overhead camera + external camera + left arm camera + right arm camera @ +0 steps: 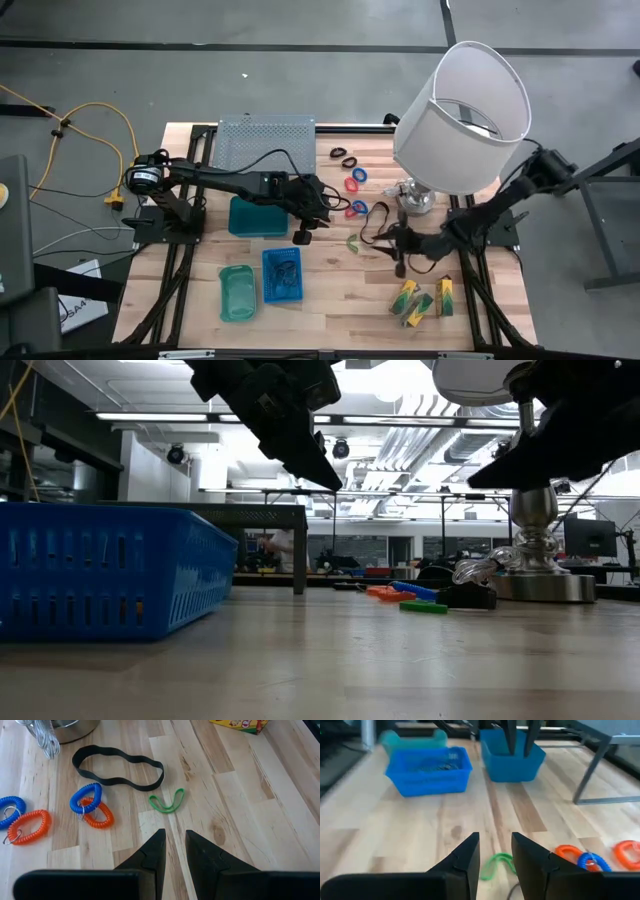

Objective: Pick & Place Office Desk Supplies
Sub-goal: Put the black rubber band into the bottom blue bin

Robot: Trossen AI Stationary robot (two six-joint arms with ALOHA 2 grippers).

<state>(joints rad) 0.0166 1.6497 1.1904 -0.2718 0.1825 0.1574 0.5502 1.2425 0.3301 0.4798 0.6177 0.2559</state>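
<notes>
1. The thing I'm lining up on is the green band (pixel 167 802), a thin loop lying flat on the wooden table (pixel 330 300), between the blue basket (pixel 281 274) and the lamp base (pixel 417 198).
2. I judge it light, limp and a little grippy: it will fold under any pinch and can't be pushed around much. I'd take it across one strand where the loop bows upward, fingertips right down to the wood.
3. The left gripper (pixel 174 840) hangs above the table just short of the band, its fingers a narrow gap apart, holding nothing.
4. The right gripper (pixel 495 851) sits on the band's other side, near the lamp base, fingers likewise parted and empty (so two tools are close over one small target, and I'd watch for a clash).
5. Neighbours: a black band (pixel 119 767) lies just beyond the green one, apart from it; the red and blue coiled rings (pixel 91 806) are near; yellow-green packets (pixel 420 298) sit well apart toward the table's front.
6. The surface is bare planked wood, flat and dry-looking, with seams the thin band could settle into.
7. A teal tray (pixel 236 292) waits beside the basket; beyond the table is an open workshop with ceiling lights and benches.
</notes>
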